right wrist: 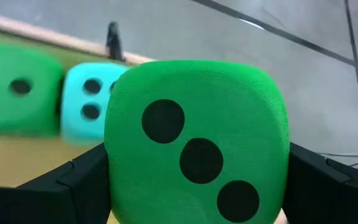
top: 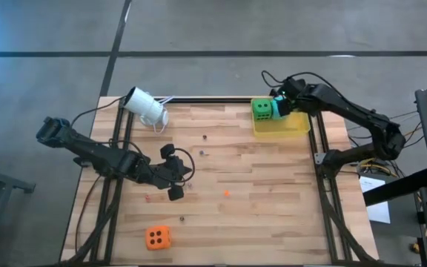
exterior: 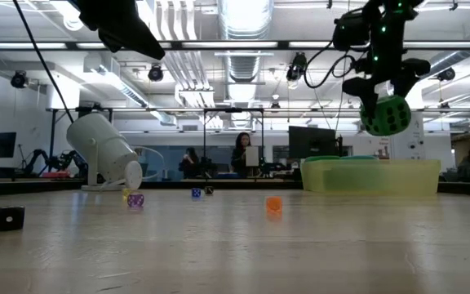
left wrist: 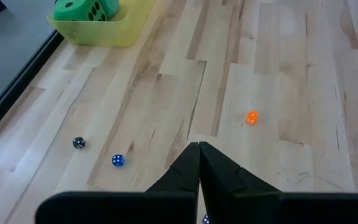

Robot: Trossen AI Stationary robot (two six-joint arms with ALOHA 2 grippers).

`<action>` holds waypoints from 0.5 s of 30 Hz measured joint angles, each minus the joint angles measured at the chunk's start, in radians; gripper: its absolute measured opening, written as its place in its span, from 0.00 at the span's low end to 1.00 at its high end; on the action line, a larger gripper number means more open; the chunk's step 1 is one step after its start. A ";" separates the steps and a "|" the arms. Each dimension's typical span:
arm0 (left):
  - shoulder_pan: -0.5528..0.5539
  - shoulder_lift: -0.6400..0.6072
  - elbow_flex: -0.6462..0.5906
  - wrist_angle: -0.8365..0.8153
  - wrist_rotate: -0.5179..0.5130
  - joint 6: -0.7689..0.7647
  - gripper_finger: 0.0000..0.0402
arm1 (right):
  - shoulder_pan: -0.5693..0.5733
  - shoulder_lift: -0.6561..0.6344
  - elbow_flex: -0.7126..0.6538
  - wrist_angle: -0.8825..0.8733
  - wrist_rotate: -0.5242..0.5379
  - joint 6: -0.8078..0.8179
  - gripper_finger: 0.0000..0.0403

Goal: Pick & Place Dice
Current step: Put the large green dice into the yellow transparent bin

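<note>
My right gripper (top: 271,108) (right wrist: 197,186) is over the yellow bin (top: 291,126) (exterior: 374,175) at the table's far right corner, shut on a bright green die (exterior: 386,114) (right wrist: 194,143). A second green die (right wrist: 11,93) and the teal die (right wrist: 89,99) lie in the bin beneath it. The orange-red die (top: 157,237) rests on the table near the near-left corner. My left gripper (top: 176,184) (left wrist: 199,152) hovers over the table's left middle with its fingers shut and holding nothing. My right gripper pinches the green die by two opposite side faces (right wrist: 120,180), with one dark finger (right wrist: 73,183) on each side. The fingers come from above, pointing down. The die hangs below the gripper, lifted clear above the yellow bin, its three-pip face toward the wrist camera.
A white cylindrical device (top: 145,107) lies at the table's far left. Tiny dice are scattered mid-table: an orange one (left wrist: 252,117), a blue one (left wrist: 118,160) and a black one (left wrist: 78,143). People sit in the room beyond the far edge.
</note>
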 joint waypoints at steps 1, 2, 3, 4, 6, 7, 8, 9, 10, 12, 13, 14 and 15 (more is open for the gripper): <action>0.000 0.000 0.000 0.000 0.000 0.000 0.03 | -0.016 0.000 -0.010 0.027 0.004 -0.001 0.84; 0.000 0.000 0.000 0.000 0.000 0.000 0.03 | -0.032 0.000 -0.020 0.051 0.005 -0.007 0.84; 0.000 0.000 0.000 0.000 0.000 0.000 0.03 | -0.048 0.000 -0.030 0.068 0.005 -0.017 0.84; 0.000 0.000 0.000 0.000 0.000 0.000 0.03 | -0.064 0.000 -0.041 0.087 0.005 -0.029 0.84; 0.000 0.000 0.000 0.000 0.000 -0.001 0.03 | -0.092 0.000 -0.059 0.118 0.005 -0.046 0.84; 0.000 0.000 0.000 0.000 0.000 -0.001 0.03 | -0.103 0.000 -0.069 0.126 0.005 -0.050 0.84; 0.000 0.000 0.000 0.000 0.000 -0.002 0.03 | -0.112 0.000 -0.077 0.132 0.005 -0.054 0.84; 0.000 0.000 0.000 0.001 0.000 -0.004 0.03 | -0.116 0.001 -0.082 0.142 0.007 -0.061 0.84; 0.000 0.000 0.000 0.001 0.000 -0.004 0.03 | -0.116 0.001 -0.085 0.155 0.008 -0.062 0.84; 0.000 0.000 0.000 0.006 0.000 -0.004 0.03 | -0.116 0.001 -0.095 0.193 0.008 -0.067 0.84; 0.000 0.000 0.000 0.007 0.000 -0.004 0.03 | -0.115 0.002 -0.101 0.207 0.011 -0.067 0.84; 0.000 0.000 0.000 0.010 0.000 -0.004 0.03 | -0.115 0.003 -0.105 0.218 0.012 -0.065 0.84; 0.000 0.000 0.000 0.012 0.000 -0.004 0.03 | -0.115 0.005 -0.110 0.238 0.012 -0.065 0.84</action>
